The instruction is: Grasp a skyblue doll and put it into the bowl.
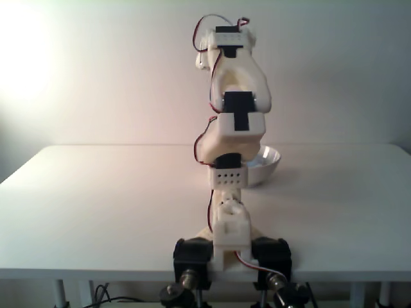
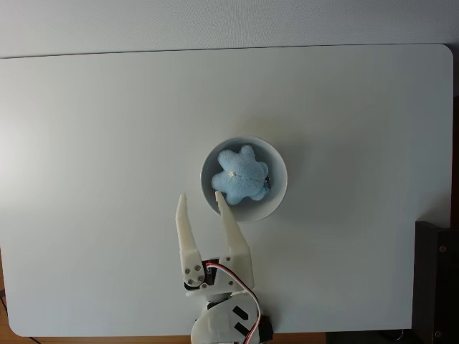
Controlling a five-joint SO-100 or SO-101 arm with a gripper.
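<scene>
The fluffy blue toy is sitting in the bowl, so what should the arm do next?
Probably pull straight back. The toy already lies inside the bowl, and the gripper is open and empty, with one of its fingers over the rim, so backing away avoids bumping the bowl.

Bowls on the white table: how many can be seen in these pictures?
1. The bowl stands near the table's middle in the top-down fixed view, with the skyblue doll inside; in the front fixed view the arm partly hides it.

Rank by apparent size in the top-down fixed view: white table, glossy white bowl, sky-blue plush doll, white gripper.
1. White table
2. Glossy white bowl and open white gripper: similar, and the gripper may sit nearer the camera, so unranked
3. Sky-blue plush doll, inside the bowl
</scene>
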